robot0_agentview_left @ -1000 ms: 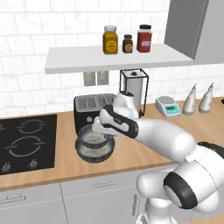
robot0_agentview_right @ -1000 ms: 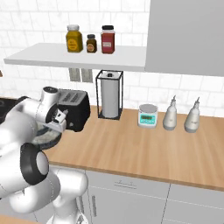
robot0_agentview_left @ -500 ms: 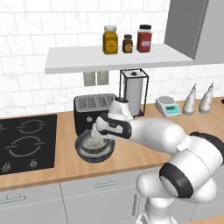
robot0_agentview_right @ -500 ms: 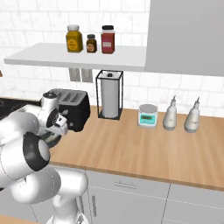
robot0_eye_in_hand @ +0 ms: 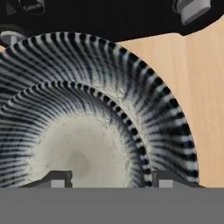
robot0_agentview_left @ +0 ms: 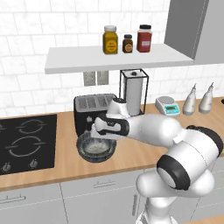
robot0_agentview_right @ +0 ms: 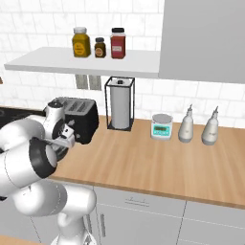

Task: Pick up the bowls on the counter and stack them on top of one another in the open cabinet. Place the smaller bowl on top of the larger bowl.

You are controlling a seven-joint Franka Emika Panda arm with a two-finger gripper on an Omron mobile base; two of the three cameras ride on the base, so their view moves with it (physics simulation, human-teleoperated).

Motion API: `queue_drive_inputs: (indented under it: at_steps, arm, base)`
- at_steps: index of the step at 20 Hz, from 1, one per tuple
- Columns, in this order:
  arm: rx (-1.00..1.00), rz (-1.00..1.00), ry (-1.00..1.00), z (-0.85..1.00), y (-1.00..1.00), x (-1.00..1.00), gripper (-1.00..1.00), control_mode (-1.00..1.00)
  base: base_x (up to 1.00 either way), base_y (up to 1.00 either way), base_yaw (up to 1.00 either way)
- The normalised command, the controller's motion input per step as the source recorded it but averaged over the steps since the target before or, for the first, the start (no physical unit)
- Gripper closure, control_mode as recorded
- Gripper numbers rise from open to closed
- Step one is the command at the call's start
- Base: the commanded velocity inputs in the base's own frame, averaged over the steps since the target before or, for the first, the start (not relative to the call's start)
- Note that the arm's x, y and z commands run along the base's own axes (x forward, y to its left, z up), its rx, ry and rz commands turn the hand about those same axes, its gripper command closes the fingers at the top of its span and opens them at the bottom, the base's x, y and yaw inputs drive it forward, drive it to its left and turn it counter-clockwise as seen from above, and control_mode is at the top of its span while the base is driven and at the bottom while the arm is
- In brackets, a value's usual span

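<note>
The larger bowl point(robot0_agentview_left: 92, 159) stands on the counter point(robot0_agentview_left: 144, 153) in front of the black toaster point(robot0_agentview_left: 89, 107). The smaller bowl point(robot0_agentview_left: 97, 148) sits nested inside it, both upright. The hand view looks down into them: the larger bowl's point(robot0_eye_in_hand: 162, 113) striped wall rings the smaller bowl point(robot0_eye_in_hand: 78, 148) with its pale inside. My gripper point(robot0_agentview_left: 99, 134) hangs just over the bowls, jaws open. In the hand view the gripper point(robot0_eye_in_hand: 113, 178) has one fingertip over the smaller bowl's inside and the other beyond its rim. The open cabinet point(robot0_agentview_left: 113, 59) is the pale shelf above.
Three jars point(robot0_agentview_left: 127, 40) stand on the shelf toward its right. A paper towel holder point(robot0_agentview_left: 134, 89), a small scale point(robot0_agentview_left: 167, 106) and two bottles point(robot0_agentview_left: 197, 99) line the back of the counter. A black stove top point(robot0_agentview_left: 26, 142) lies left of the bowls.
The jaws have opened over the nested bowls. The hand has moved only slightly and the bowls stay in front of the toaster.
</note>
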Motion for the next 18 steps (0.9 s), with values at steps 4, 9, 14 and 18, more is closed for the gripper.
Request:
queue_drive_inputs:
  at_steps: [4, 9, 14, 18]
  arm:
    - [0.0, 0.0, -0.02, 0.47, 0.0, 0.0, -1.0, -1.0]
    - [0.0, 0.0, 0.0, 0.4, 0.0, 0.0, -1.0, -1.0]
    - [0.03, 0.0, 0.0, 0.05, -0.4, -0.05, -1.0, -1.0]
    - [0.02, 0.0, 0.03, -0.04, -0.47, -0.03, -1.0, -1.0]
  base:
    - [0.0, 0.0, 0.0]
    - [0.0, 0.0, 0.0]
    - [0.0, 0.0, 0.0]
    - [0.0, 0.0, 0.0]
